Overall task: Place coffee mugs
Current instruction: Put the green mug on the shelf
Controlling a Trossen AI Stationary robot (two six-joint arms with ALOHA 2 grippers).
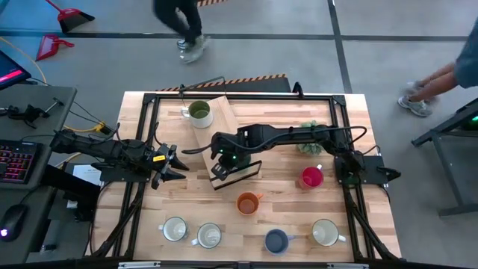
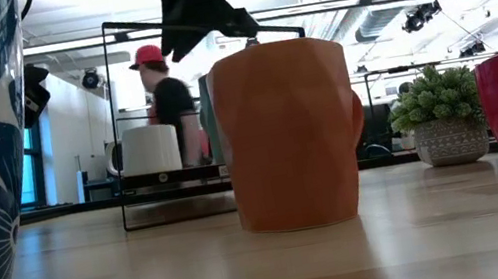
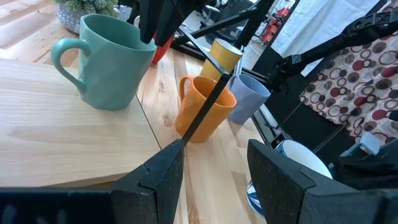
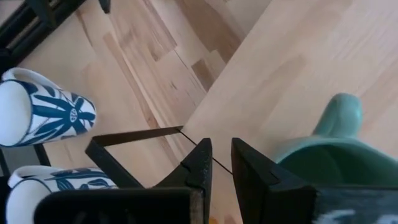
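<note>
Eight coffee mugs (image 1: 249,202), one potted plant (image 1: 311,132), one wooden rack (image 1: 211,123), two robot arms (image 1: 291,137).

Table (image 1: 299,224) pale blond wood with darker streaks, framed in black; arms and both grippers dark, near black. Mugs on it: olive green mug (image 1: 199,113); teal green mug (image 3: 109,59), plain; orange mug (image 1: 248,202), faceted surface; red mug (image 1: 311,178); blue mug (image 1: 276,241), greyish blue; one yellow mug and two white mugs along the front, the white ones patterned with dark blue leaf shapes. Potted plant (image 2: 447,127): spiky green leaves, pale patterned pot; person (image 2: 164,98) beyond wears a red cap and a black shirt.
</note>
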